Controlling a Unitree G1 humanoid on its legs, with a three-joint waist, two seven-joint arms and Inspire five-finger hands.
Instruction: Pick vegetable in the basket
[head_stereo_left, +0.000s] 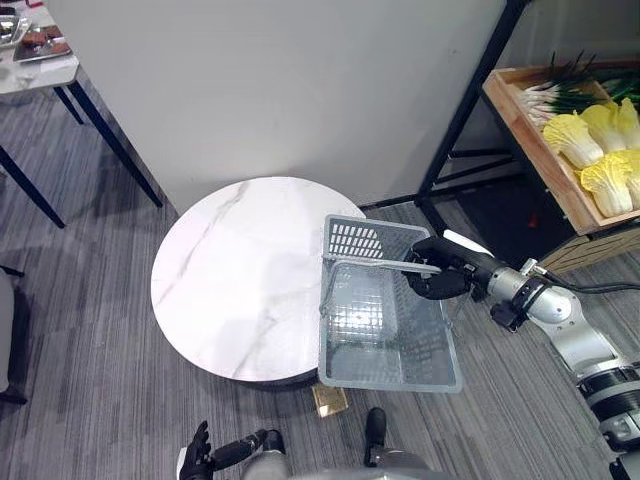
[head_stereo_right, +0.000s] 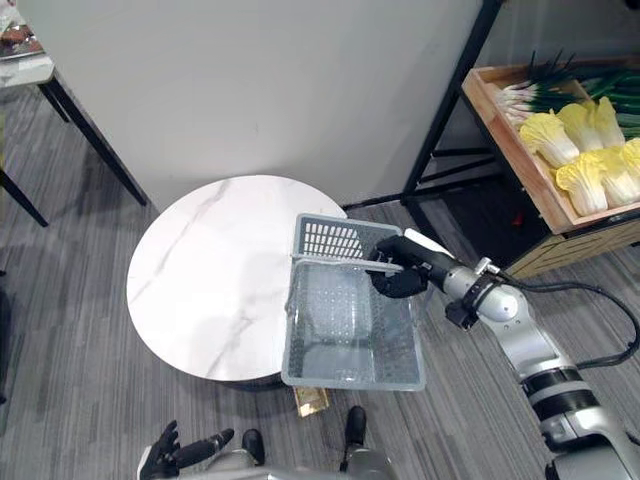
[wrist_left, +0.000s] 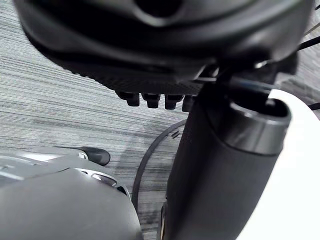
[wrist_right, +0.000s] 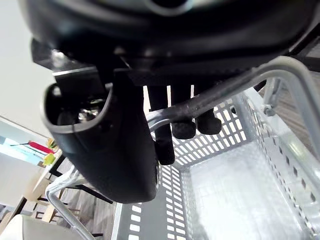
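Carpeted floor (head_stereo_left: 100, 350), one round table (head_stereo_left: 240, 270), one basket (head_stereo_left: 360, 236), right hand (head_stereo_left: 442, 272) gripping its handle (head_stereo_left: 370, 262), left hand (head_stereo_left: 198, 456) relaxed open

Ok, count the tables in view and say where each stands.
2. The round marble table stands in the middle, the basket in the right hand at its right edge; a white table on dark legs is at the far left, partly cut off.

The basket (head_stereo_left: 362, 238) was grey plastic with perforated, slightly translucent walls and a grey plastic handle (head_stereo_left: 370, 262). The round surface (head_stereo_left: 240, 270) looked like smooth, polished white marble. The floor (head_stereo_left: 90, 380) was matt, ribbed grey carpet. The crate (head_stereo_left: 520, 130) was pale raw wood.
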